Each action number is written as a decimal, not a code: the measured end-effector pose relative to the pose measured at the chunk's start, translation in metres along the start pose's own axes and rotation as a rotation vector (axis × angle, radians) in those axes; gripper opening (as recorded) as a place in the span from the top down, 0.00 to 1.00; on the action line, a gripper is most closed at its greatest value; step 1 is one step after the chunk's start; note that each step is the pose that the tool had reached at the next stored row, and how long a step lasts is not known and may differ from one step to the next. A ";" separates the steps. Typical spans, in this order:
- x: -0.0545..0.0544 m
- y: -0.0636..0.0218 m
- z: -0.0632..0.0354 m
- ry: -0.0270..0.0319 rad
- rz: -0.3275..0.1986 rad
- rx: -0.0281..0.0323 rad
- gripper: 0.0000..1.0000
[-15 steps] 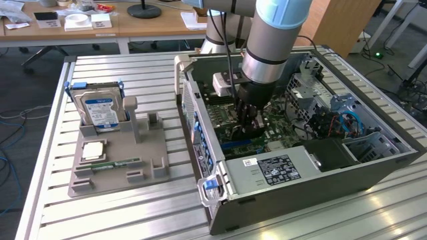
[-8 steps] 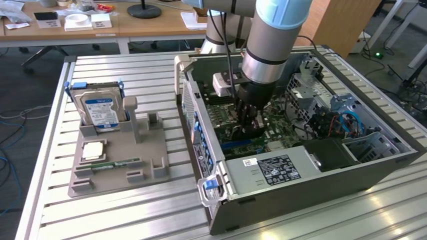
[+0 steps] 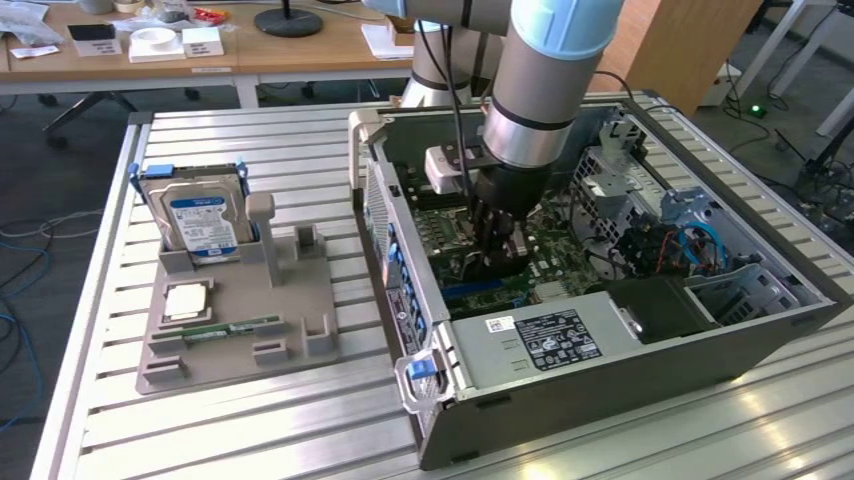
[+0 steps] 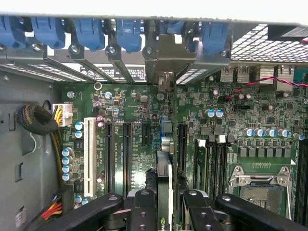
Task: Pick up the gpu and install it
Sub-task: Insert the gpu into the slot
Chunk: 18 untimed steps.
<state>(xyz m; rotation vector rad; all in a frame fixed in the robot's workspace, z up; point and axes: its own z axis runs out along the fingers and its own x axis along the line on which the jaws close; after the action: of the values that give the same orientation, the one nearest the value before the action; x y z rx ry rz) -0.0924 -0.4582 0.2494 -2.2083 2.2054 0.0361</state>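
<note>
Seen edge-on in the wrist view, the gpu (image 4: 165, 175) stands upright over the green motherboard (image 4: 125, 110). My gripper (image 4: 166, 209) is shut on it, one black finger (image 4: 143, 211) on each side. The card's silver end bracket (image 4: 166, 65) reaches the row of rear slot covers with blue latches. The card's lower edge lies along a long black slot; whether it is seated I cannot tell. In the exterior view my gripper (image 3: 494, 262) is down inside the open computer case (image 3: 601, 340), just above the motherboard.
On the exterior view's left, a grey holder (image 3: 240, 320) carries a silver hard drive (image 3: 200, 220), a processor chip (image 3: 187, 300) and a narrow green memory stick (image 3: 234, 328). Inside the case are the power supply (image 3: 547, 335), drive cages (image 3: 627, 180) and cables (image 4: 41, 120).
</note>
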 end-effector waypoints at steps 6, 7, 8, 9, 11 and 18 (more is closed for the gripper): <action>0.000 0.0008 0.0013 -0.0001 0.000 0.0004 0.74; 0.000 0.0008 0.0014 0.0000 0.000 0.0005 0.74; 0.000 0.0009 0.0015 0.0000 0.000 0.0004 0.74; 0.000 0.0009 0.0015 0.0001 0.000 0.0005 0.74; 0.000 0.0009 0.0015 0.0003 0.000 0.0005 0.74; 0.000 0.0009 0.0007 0.0003 0.000 0.0004 0.74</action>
<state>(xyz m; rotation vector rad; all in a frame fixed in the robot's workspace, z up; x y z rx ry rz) -0.0933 -0.4582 0.2487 -2.2082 2.2053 0.0353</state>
